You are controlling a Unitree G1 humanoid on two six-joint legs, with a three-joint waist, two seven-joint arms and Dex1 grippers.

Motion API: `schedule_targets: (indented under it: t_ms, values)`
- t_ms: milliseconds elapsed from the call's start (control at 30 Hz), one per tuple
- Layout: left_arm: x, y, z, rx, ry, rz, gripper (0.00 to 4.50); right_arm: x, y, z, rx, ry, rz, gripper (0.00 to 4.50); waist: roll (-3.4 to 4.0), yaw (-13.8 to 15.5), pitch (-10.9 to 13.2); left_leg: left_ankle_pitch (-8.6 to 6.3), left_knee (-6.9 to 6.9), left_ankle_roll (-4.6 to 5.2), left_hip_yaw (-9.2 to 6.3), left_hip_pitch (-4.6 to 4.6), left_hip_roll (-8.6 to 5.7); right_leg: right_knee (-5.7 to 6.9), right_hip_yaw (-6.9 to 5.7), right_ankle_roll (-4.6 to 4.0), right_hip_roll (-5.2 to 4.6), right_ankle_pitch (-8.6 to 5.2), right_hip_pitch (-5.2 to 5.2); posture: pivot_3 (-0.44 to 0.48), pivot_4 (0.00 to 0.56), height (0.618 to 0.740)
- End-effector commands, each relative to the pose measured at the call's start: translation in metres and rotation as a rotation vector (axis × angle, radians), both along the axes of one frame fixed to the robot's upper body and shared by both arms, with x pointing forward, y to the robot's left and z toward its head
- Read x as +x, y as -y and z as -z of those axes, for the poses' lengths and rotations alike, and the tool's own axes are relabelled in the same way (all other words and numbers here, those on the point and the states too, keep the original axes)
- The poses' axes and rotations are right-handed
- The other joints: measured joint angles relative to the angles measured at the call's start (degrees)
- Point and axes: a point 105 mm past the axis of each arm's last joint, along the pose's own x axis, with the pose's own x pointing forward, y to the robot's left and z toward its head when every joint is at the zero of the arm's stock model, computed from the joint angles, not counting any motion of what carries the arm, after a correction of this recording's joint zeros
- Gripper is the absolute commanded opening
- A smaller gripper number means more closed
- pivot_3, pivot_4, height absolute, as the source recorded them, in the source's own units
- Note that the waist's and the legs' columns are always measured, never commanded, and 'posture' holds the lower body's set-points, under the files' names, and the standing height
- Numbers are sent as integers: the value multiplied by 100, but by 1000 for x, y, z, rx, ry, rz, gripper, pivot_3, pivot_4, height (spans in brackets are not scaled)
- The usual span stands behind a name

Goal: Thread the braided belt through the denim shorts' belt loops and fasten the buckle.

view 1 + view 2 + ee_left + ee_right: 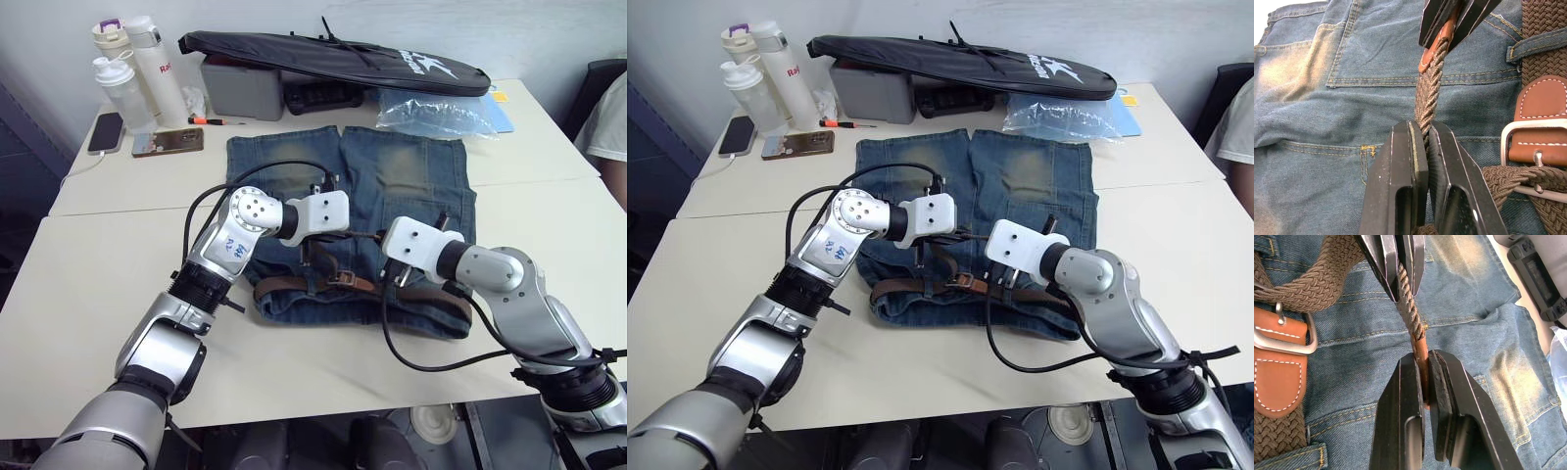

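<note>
Left fingers (1422, 147) pinching braided belt (1427, 93), right fingers (1425, 377) clamping its tip, buckle (1528, 147) beside, denim shorts (392, 176) beneath.

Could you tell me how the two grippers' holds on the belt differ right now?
The left gripper pinches the belt on its woven brown part, while the right gripper pinches the smooth reddish leather tip. The left gripper sits nearer the buckle; the right holds the free end. Both are shut on the same raised stretch above the shorts.
</note>
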Motion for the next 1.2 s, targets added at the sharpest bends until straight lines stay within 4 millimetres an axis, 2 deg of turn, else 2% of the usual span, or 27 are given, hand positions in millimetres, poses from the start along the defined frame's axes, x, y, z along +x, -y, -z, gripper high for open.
schedule_targets:
  t_ms: [33, 67, 267, 367, 467, 867, 967, 1000, 1033, 1100, 1167, 1200]
  values:
    - [6, -1, -22, -41, 54, -12, 0, -11, -7, -16, 67, 18, -45, 1213, 1, 2, -1, 0, 0, 0, 1, 0, 0, 0, 0, 0, 0, 0, 0, 0, 150, 740]
    - [7, -2, -22, -42, 57, -16, 0, -14, -5, -15, 60, 8, -50, 1832, 1, 3, -1, 0, 1, 0, 0, 0, 0, 2, -1, 0, 0, 0, 0, 0, 150, 740]
    - [11, -9, -22, -40, 38, -34, 0, -42, 0, 5, -28, -76, -109, 4266, 2, 8, -1, -3, 5, 5, 0, -1, -4, 0, 0, 0, -2, 0, 1, 0, 150, 740]
    - [9, -10, -19, -56, -24, -30, 0, -54, -4, 17, -36, -139, -152, 4390, 2, 3, -1, -4, 5, 6, 1, -1, -3, 1, 0, 0, -1, 0, 1, 0, 150, 740]
    - [10, -17, -8, 36, 19, -23, 0, -60, -10, 26, -21, -182, -175, 4390, 4, -10, -2, -4, 8, 6, 2, 0, -1, 2, 2, 0, -1, 0, 1, 0, 150, 740]
    - [9, -23, -3, 74, 29, -16, 0, -36, -7, 41, -53, -105, -74, 4390, 4, 0, -2, -4, 16, 7, 1, -1, -2, 4, 3, 0, -2, 0, 3, 0, 150, 740]
    - [8, -24, -3, 82, 34, -7, 0, -34, -9, 45, -59, -96, -75, 3633, 4, -2, -3, -4, 15, 7, 1, -1, -2, 5, 3, 0, -1, 0, 2, 0, 150, 740]
    - [8, -24, -3, 88, 42, 0, 0, -33, -11, 46, -50, -91, -76, 2814, 4, -2, -2, -4, 14, 6, 1, -1, -2, 5, 3, 0, -1, 0, 1, 0, 150, 740]
    - [8, -25, -3, 98, 53, 5, 0, -32, -13, 47, -34, -88, -75, 2663, 5, -2, -3, -4, 14, 6, 1, -1, -2, 5, 3, 0, -1, 0, 1, 0, 150, 740]
    - [7, -26, -2, 101, 51, 12, 0, -31, -15, 49, -21, -81, -71, 1927, 5, -3, -3, -4, 14, 6, 0, -1, -2, 6, 3, 0, -1, 0, 1, 0, 150, 740]
    - [6, -27, 0, 120, 57, 35, 0, -30, -16, 50, -16, -69, -67, 1514, 6, -4, -3, -4, 15, 6, 1, 0, -2, 8, 4, 0, 0, 0, 1, 0, 150, 740]
    - [5, -28, 1, 139, 70, 49, 0, -29, -16, 50, -13, -64, -65, 984, 6, -3, -3, -4, 16, 6, 1, -1, -2, 7, 4, 0, 0, 0, 1, 0, 150, 740]
